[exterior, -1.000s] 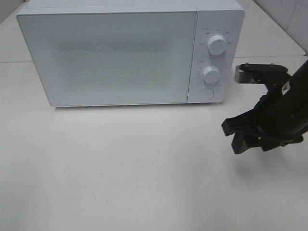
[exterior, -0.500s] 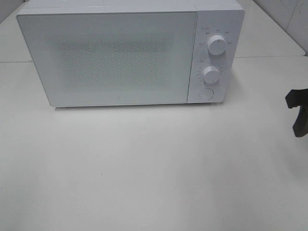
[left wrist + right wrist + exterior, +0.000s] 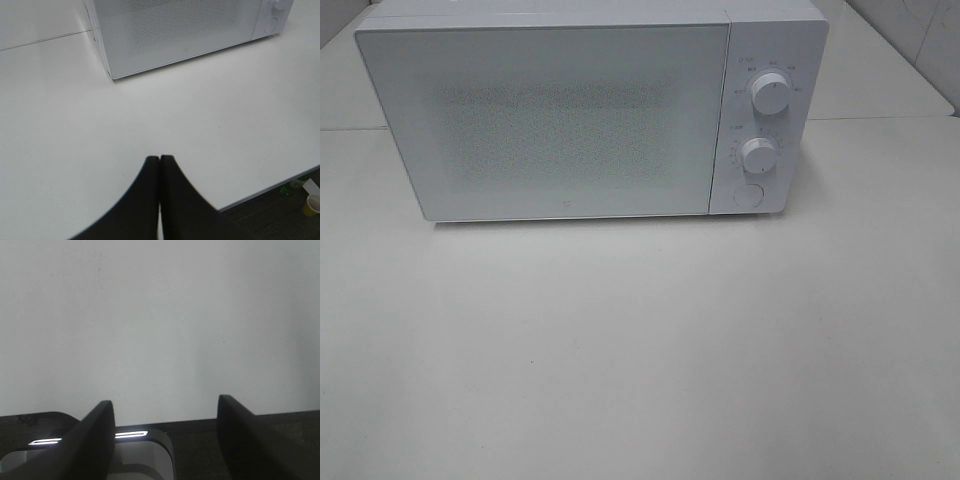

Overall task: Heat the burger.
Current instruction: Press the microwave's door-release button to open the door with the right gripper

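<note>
Standing at the far side of a white table (image 3: 640,350), a white microwave (image 3: 570,110) faces the high camera, its frosted, speckled door (image 3: 550,120) fully shut. Right of the door sit an upper knob (image 3: 771,95), a lower knob (image 3: 759,156) and a round button (image 3: 750,196) beneath them. The burger appears in no view, and the shut door hides the inside, so its place and look cannot be told. The left gripper (image 3: 160,161) hangs over the table, black fingers pressed together on nothing. The right gripper (image 3: 164,402) is spread wide, nothing between its fingers. A paper cup (image 3: 314,204) stands on the floor.
</note>
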